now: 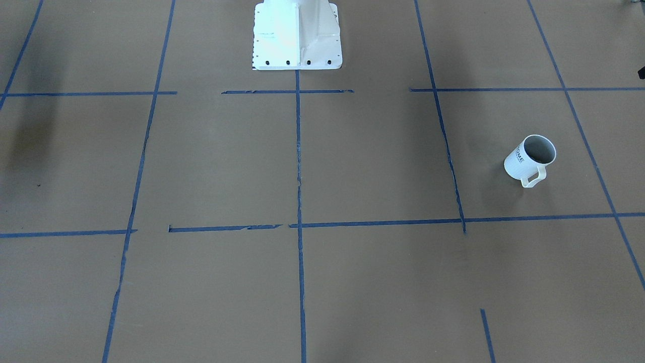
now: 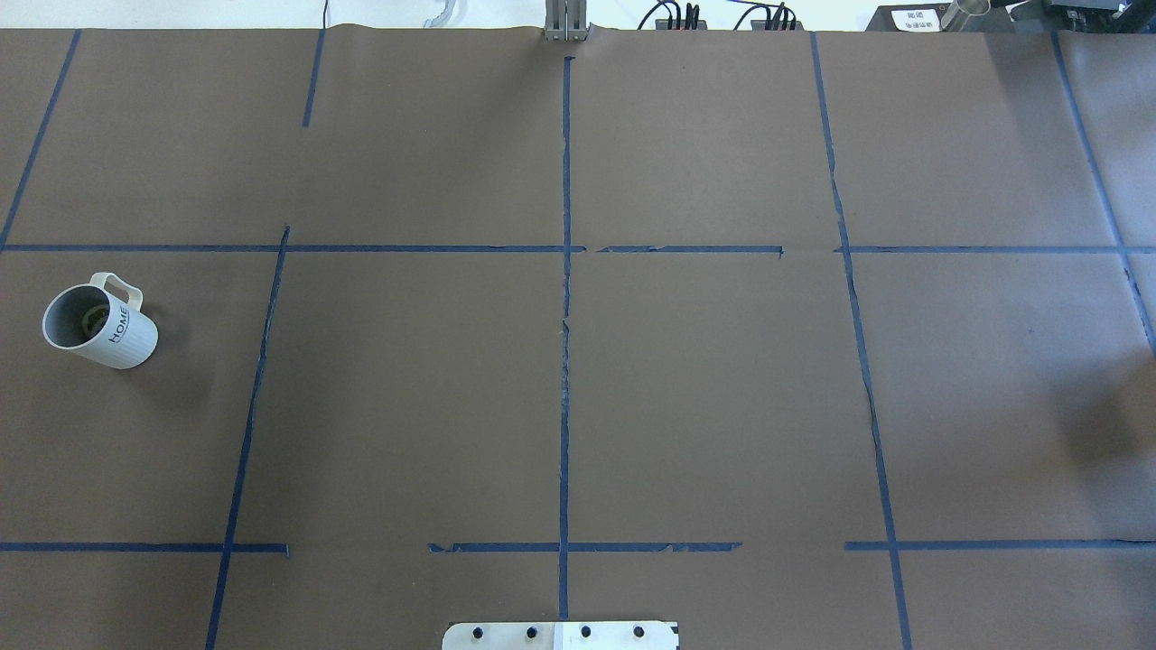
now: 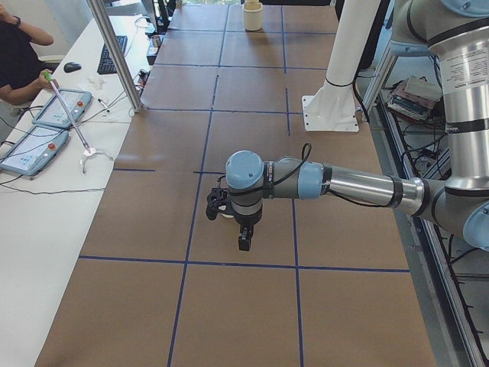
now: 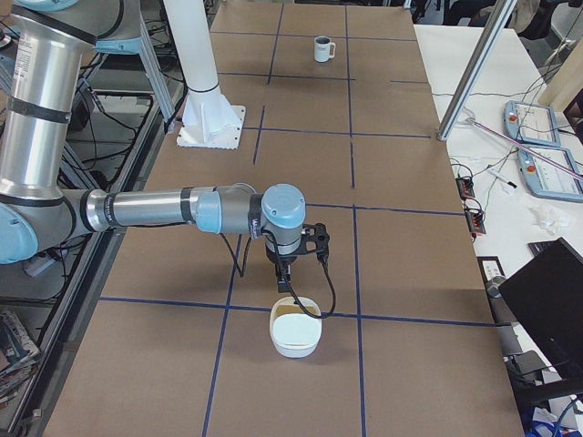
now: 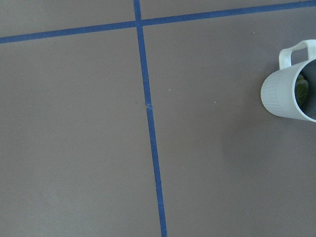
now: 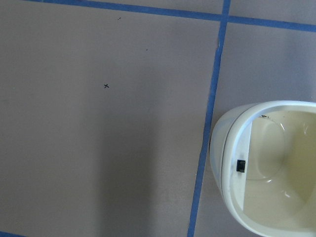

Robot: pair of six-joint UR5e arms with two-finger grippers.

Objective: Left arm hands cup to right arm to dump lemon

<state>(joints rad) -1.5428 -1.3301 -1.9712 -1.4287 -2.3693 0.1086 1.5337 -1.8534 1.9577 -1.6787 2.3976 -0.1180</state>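
Note:
The white cup (image 2: pixel 99 323) stands upright on the brown table at its left end, with "HOME" on its side and its handle on the far side. It also shows in the front view (image 1: pixel 530 160) and small at the far end in the right side view (image 4: pixel 322 48). In the left wrist view the cup (image 5: pixel 289 89) sits at the right edge with a yellow-green lemon (image 5: pixel 301 91) inside. The left gripper (image 3: pixel 243 241) hangs above the table near it. The right gripper (image 4: pixel 284 278) hangs above a cream bowl (image 4: pixel 295 337). I cannot tell whether either gripper is open or shut.
The cream bowl (image 6: pixel 266 168) lies at the table's right end and is empty inside. The white robot base (image 1: pixel 297 35) stands at the table's middle edge. Blue tape lines (image 2: pixel 565 316) grid the brown surface. An operator (image 3: pixel 19 61) sits at a side desk with tablets.

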